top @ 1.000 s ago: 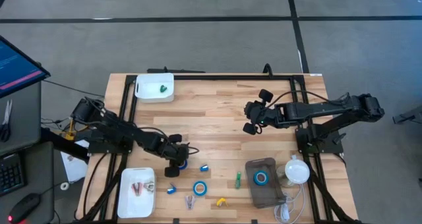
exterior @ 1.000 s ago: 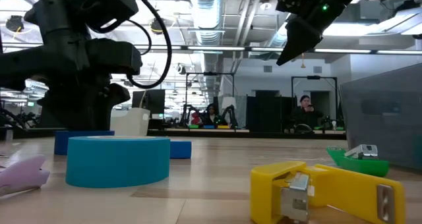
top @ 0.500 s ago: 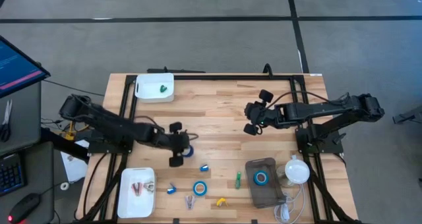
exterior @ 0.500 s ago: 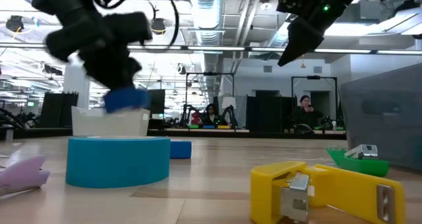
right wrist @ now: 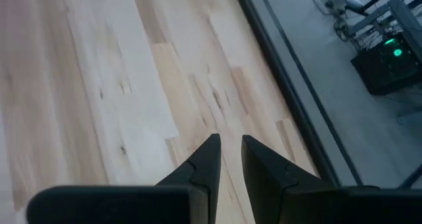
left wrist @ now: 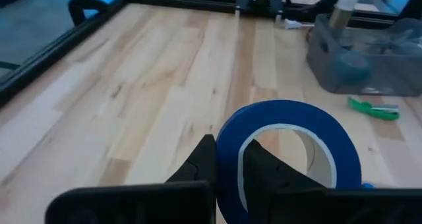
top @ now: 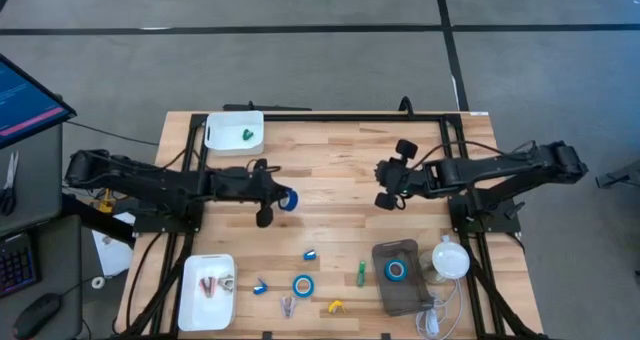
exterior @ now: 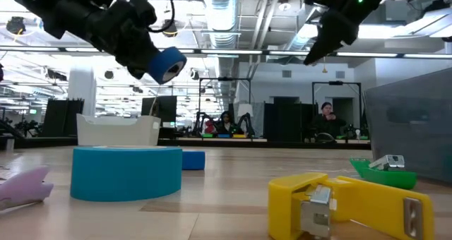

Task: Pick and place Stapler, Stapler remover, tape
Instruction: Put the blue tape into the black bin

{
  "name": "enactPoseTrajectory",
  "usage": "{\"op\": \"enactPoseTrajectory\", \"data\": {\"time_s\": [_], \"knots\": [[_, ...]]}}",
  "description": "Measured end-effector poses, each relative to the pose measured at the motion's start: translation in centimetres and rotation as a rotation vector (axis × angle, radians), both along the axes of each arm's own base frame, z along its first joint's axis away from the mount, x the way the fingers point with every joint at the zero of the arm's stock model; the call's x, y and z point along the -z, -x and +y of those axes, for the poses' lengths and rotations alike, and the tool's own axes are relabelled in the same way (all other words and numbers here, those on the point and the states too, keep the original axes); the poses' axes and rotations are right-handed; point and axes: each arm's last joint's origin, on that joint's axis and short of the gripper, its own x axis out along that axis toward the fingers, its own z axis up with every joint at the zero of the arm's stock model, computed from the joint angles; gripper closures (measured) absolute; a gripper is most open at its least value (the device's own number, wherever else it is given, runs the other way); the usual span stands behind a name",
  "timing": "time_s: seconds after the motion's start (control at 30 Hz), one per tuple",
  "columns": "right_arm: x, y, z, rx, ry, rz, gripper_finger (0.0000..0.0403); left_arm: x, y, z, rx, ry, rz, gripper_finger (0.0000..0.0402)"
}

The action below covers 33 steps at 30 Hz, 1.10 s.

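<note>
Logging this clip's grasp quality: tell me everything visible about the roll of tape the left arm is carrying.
The roll of tape is a bright blue ring with a white inner core, matte like masking tape. The left gripper holds it clear of the table, lifted well above the wood in the low view. It sits on edge, its open centre facing the wrist camera, with the dark fingers pinching its wall, one outside and one inside the ring. Nothing else touches it. It hangs over the table's left-middle area.
</note>
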Motion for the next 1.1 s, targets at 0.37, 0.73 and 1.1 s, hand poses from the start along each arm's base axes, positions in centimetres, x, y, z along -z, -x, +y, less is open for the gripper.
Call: {"op": "enactPoseTrajectory", "data": {"time_s": [0.37,0.73,1.1], "knots": [[-1.7,2.4,0.8,-0.033,-0.035,-0.199,0.0349,-1.7,-1.4,2.1,0.020,-0.106,-0.246,0.0381],[3.1,4.7,2.1,-0.088,-0.188,-0.493,0.0349,-1.4,-3.2,4.0,0.083,-0.041,-0.326,0.0381],[1.7,4.0,2.0,-0.160,-0.143,-0.975,0.0349,-3.8,-4.4,4.2,0.090,-0.083,-0.410,0.0381]]}}
